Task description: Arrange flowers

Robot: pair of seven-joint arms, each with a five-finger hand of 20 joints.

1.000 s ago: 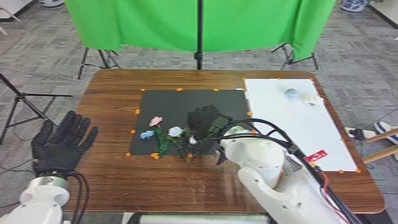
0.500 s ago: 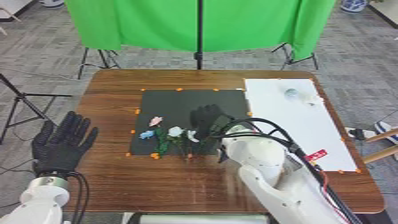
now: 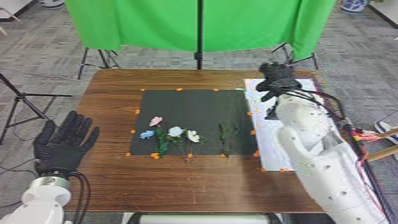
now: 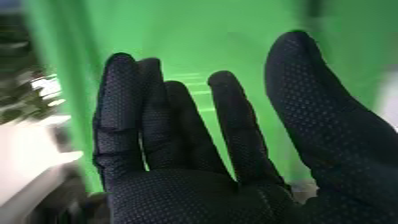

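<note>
Toward the upper right of the frame, the robot's right hand (image 3: pixel 278 76) is hanging over the far part of a white sheet (image 3: pixel 275 162), its fingers extended, its thumb standing apart and its grasp empty. Well away from it, at center and lower left of center, the flowers are lying on a black mat (image 3: pixel 191 107) spread over the brown desk (image 3: pixel 178 187): a pink flower (image 3: pixel 156 120), a blue flower (image 3: pixel 148 133), two white flowers (image 3: pixel 175 132) and, beside them, green sprigs (image 3: pixel 225 137). Blooms are pointing toward the top of the frame, stems running down toward its bottom edge, so any reach by the right hand would be going down and to the left, likely closing across those upright lines. Nearest the right hand are the green sprigs, apparently the handiest pick from that side; the pink and blue flowers are lying closer to the left hand (image 3: pixel 60 150), which is resting at the left of the frame, released, fingers spread. Arranging, by all appearances, is awaiting another grasp.
</note>
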